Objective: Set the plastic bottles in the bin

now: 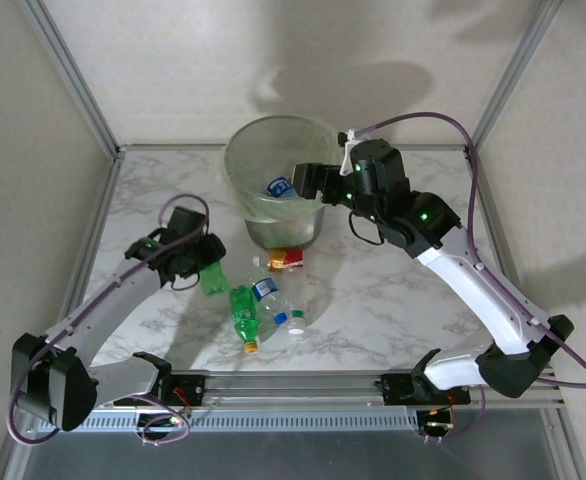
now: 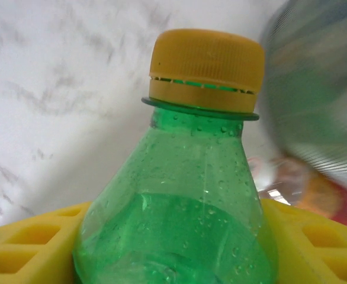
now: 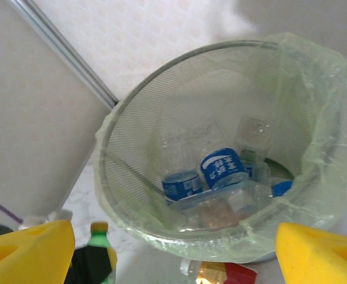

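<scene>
My left gripper (image 1: 199,258) is shut on a green bottle (image 1: 213,280) with a yellow cap (image 2: 206,68), left of the bin; its yellow fingers (image 2: 31,248) press both sides of the bottle's body (image 2: 179,195). The bin (image 1: 241,170), a grey mesh can with a pale green liner (image 3: 321,148), holds several clear bottles with blue labels (image 3: 224,167). My right gripper (image 1: 308,180) hangs open over the bin's right rim, nothing between its fingers (image 3: 315,260). On the table lie a second green bottle (image 1: 244,315), two clear bottles (image 1: 266,290) and a red-labelled one (image 1: 285,260).
The marble table (image 1: 393,290) is walled by a metal frame and pale panels on three sides. The loose bottles lie bunched just in front of the bin, between the two arms. Open tabletop lies to the right of them.
</scene>
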You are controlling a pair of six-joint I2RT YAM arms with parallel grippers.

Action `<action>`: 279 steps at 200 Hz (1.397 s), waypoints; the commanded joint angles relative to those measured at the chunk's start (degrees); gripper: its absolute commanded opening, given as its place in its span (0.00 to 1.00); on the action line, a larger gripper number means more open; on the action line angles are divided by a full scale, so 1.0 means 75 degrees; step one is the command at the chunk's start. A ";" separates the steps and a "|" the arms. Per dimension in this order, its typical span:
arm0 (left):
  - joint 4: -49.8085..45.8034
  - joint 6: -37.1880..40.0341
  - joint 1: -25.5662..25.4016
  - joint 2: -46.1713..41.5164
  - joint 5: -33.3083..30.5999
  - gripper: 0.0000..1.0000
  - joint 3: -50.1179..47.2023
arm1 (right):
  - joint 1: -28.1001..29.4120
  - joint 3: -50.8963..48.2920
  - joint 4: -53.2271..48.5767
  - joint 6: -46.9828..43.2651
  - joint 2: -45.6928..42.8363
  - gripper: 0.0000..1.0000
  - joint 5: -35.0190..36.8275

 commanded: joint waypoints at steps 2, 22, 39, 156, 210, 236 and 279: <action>-0.0798 0.0328 0.0205 -0.0237 -0.0249 0.54 0.1309 | 0.0062 0.0071 0.0354 -0.0110 -0.0059 0.89 -0.0748; -0.1032 0.0405 0.0319 -0.0139 -0.0106 0.54 0.2535 | 0.0067 0.0206 0.0443 -0.0198 0.0056 0.91 -0.1383; -0.1022 0.0373 0.0405 -0.0026 0.0220 0.54 0.3488 | 0.0067 0.0340 0.0495 -0.0224 0.0192 0.93 -0.1941; 0.2511 -0.1096 0.0428 0.1094 0.4071 0.55 0.5201 | 0.0252 0.1479 0.0872 -0.0118 0.1176 0.99 -0.3940; 0.3225 -0.1457 0.0347 0.1203 0.4651 0.55 0.5157 | 0.0391 0.2088 0.0793 -0.0153 0.1677 0.99 -0.4028; 0.3392 -0.1562 0.0337 0.1180 0.4749 0.55 0.5095 | 0.0464 0.2410 0.0739 -0.0201 0.1953 0.99 -0.4125; 0.3916 -0.1851 0.0320 0.1034 0.4973 0.55 0.4682 | 0.0552 0.2700 0.0806 -0.0244 0.2214 0.96 -0.4336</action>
